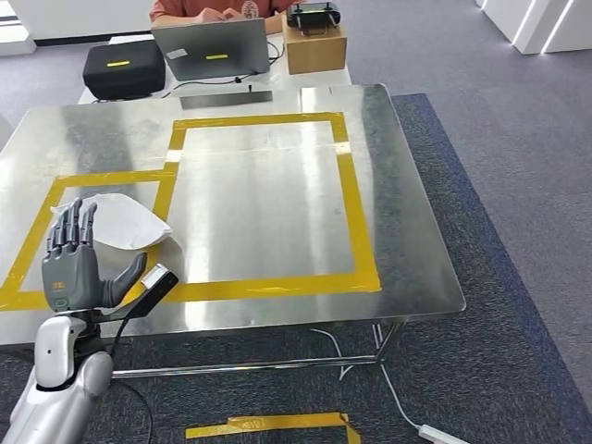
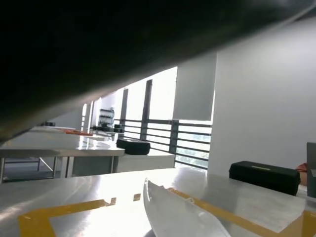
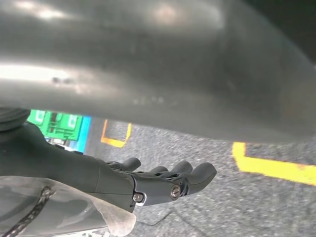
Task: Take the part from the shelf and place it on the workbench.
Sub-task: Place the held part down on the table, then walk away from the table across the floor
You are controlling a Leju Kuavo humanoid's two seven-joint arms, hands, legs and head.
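Observation:
The part [image 1: 122, 222] is a white curved shell lying on the steel workbench [image 1: 279, 203], inside the left yellow-taped area. My left hand [image 1: 75, 262] hovers just in front of it, fingers straight and spread, thumb out, holding nothing. The left wrist view looks low across the bench at the white part [image 2: 178, 215]. My right hand [image 3: 164, 182] hangs over the grey carpet with its fingers loosely extended and nothing in it.
Yellow tape [image 1: 360, 222] outlines a large rectangle on the bench. Behind the bench a person sits at a laptop [image 1: 212, 48], with a black case [image 1: 124, 67] and a cardboard box [image 1: 314, 43] nearby. A cable and power strip [image 1: 439, 433] lie on the carpet.

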